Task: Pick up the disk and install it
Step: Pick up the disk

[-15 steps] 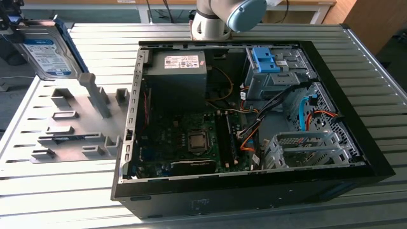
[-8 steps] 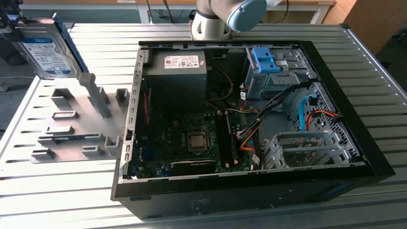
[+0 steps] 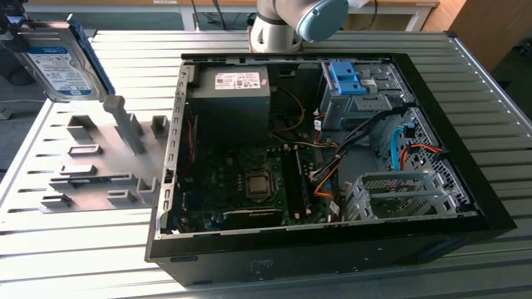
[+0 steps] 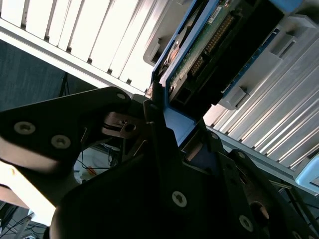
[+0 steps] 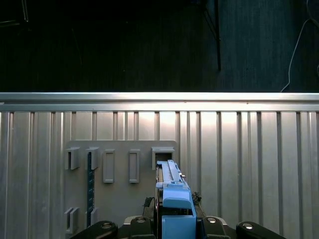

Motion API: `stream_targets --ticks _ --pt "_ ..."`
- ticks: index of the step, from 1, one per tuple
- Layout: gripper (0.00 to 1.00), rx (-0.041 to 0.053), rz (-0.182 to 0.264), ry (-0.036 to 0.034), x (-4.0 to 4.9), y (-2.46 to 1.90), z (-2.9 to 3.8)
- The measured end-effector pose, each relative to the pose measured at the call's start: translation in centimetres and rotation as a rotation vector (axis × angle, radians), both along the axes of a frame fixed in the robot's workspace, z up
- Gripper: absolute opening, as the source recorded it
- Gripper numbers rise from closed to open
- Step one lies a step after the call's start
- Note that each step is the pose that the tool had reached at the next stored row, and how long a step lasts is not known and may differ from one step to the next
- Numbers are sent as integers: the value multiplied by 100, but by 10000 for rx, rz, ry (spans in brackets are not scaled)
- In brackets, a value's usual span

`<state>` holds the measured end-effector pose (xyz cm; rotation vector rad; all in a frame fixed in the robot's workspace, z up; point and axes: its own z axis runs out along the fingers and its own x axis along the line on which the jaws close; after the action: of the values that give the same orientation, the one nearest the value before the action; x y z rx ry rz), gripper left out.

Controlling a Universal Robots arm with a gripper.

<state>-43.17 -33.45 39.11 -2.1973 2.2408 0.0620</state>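
Observation:
The disk (image 3: 54,65), a silver-grey drive with a white-and-blue label and blue side rails, hangs upright in the air at the exterior view's far left. It is above the back of the grey holder plate (image 3: 99,180). My gripper (image 3: 15,28) is shut on its upper end. In the second wrist view the disk (image 4: 199,50) shows its green circuit board between blue rails, with my dark gripper (image 4: 167,117) clamped on the rail end. The first wrist view shows the disk (image 5: 172,186) edge-on, rising from my gripper (image 5: 174,226) over the holder plate (image 5: 119,199).
An open computer case (image 3: 465,187) lies on the slatted metal table, with a blue drive bracket (image 3: 345,78) in its bay at the back and a dark power supply box (image 3: 233,93). A grey post (image 3: 124,124) stands on the holder plate. The arm's base (image 3: 287,25) is behind the case.

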Motion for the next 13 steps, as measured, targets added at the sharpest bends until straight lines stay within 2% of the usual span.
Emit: stream_targets --ticks 13 --pt "37 0 0 0 0 0 98"
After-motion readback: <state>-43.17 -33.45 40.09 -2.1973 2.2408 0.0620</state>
